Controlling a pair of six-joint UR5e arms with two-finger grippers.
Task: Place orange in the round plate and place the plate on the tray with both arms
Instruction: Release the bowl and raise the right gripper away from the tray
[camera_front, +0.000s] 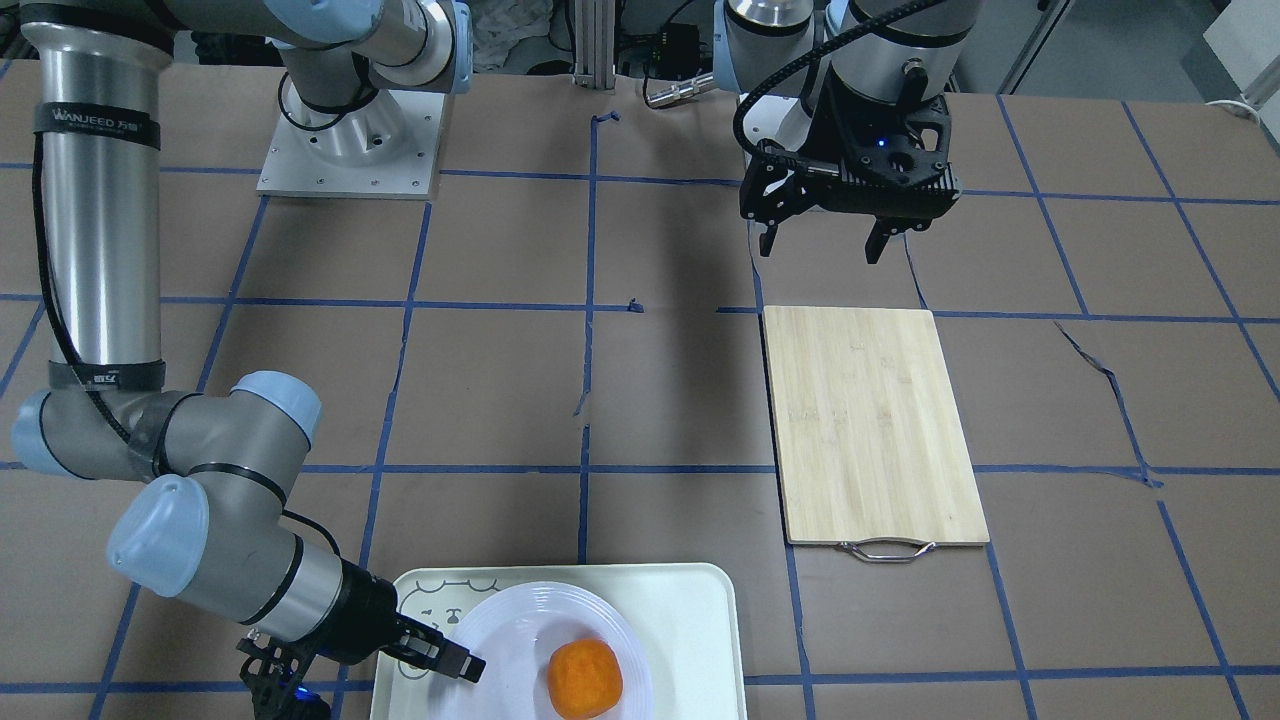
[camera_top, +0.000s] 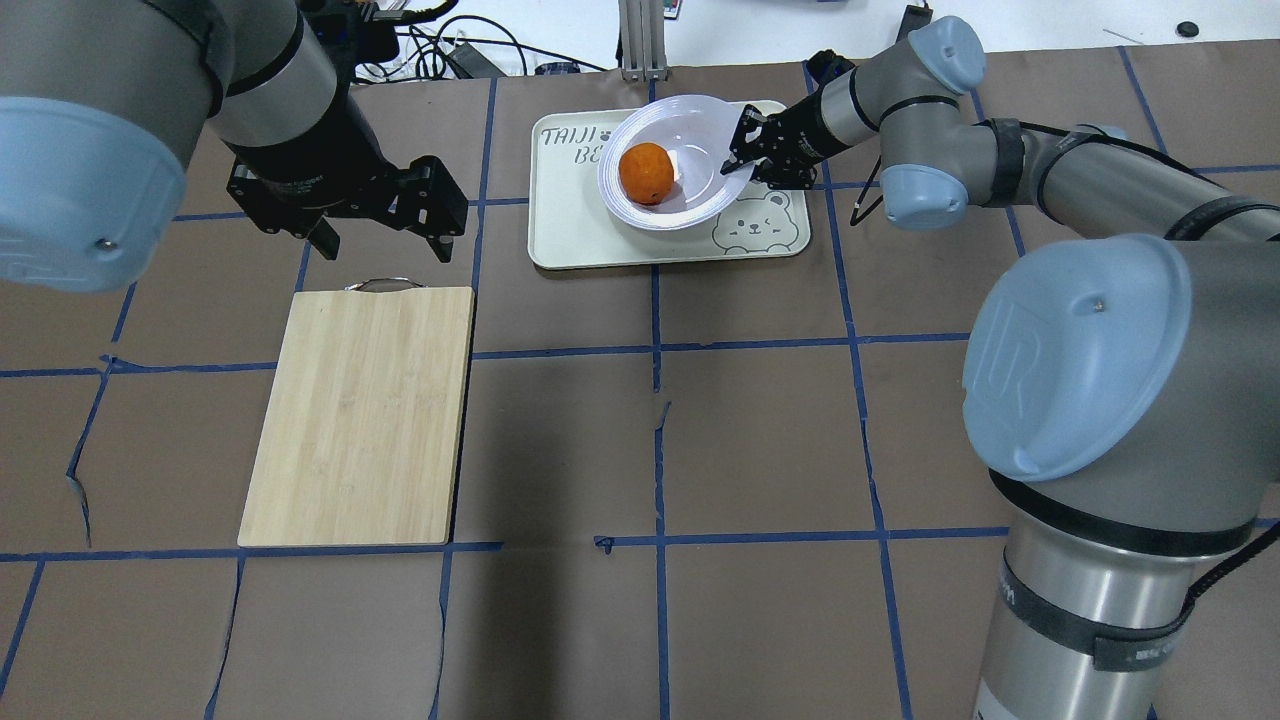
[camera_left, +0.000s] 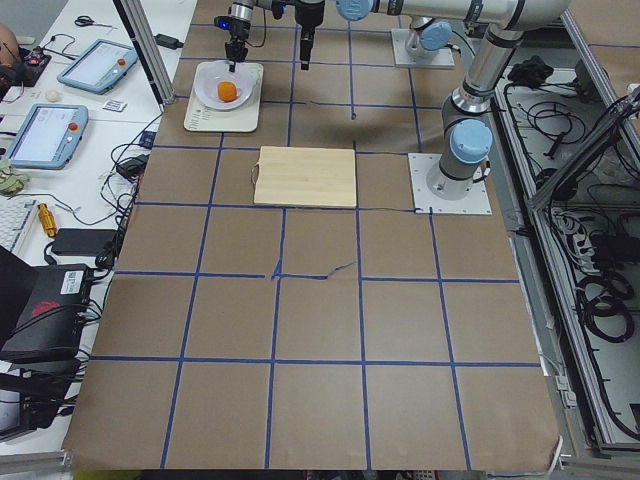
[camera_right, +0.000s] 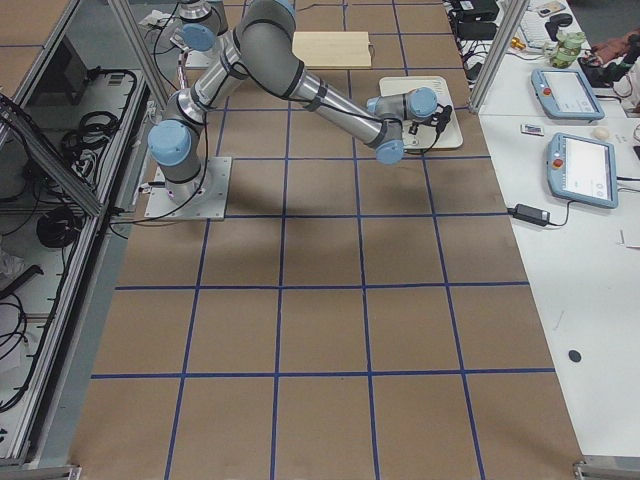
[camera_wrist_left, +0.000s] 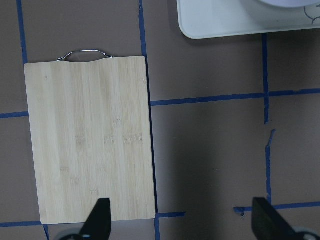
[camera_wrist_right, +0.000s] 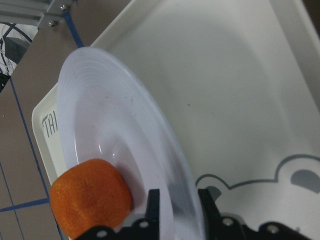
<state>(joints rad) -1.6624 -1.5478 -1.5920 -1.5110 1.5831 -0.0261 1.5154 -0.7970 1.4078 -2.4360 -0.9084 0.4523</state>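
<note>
The orange (camera_top: 645, 172) (camera_front: 585, 678) (camera_wrist_right: 90, 195) lies off-centre in the white round plate (camera_top: 690, 130) (camera_front: 500, 630) (camera_wrist_right: 115, 130). My right gripper (camera_top: 738, 158) (camera_front: 455, 662) is shut on the plate's rim, one finger (camera_wrist_right: 152, 205) inside and one under it. The plate hangs tilted over the mint-white tray (camera_top: 570, 230) (camera_front: 690, 620) (camera_wrist_right: 240, 100), above the bear face. Whether its far side touches the tray I cannot tell. My left gripper (camera_top: 385, 240) (camera_front: 820, 240) (camera_wrist_left: 182, 217) is open and holds nothing, hovering above the table beside the cutting board's handle end.
A bamboo cutting board (camera_top: 360, 415) (camera_front: 875, 425) (camera_wrist_left: 87, 135) with a metal handle lies on the brown taped table on my left side. Beyond the table's far edge run cables and an aluminium post (camera_top: 640, 35). Tablets lie on the side bench (camera_left: 45, 130).
</note>
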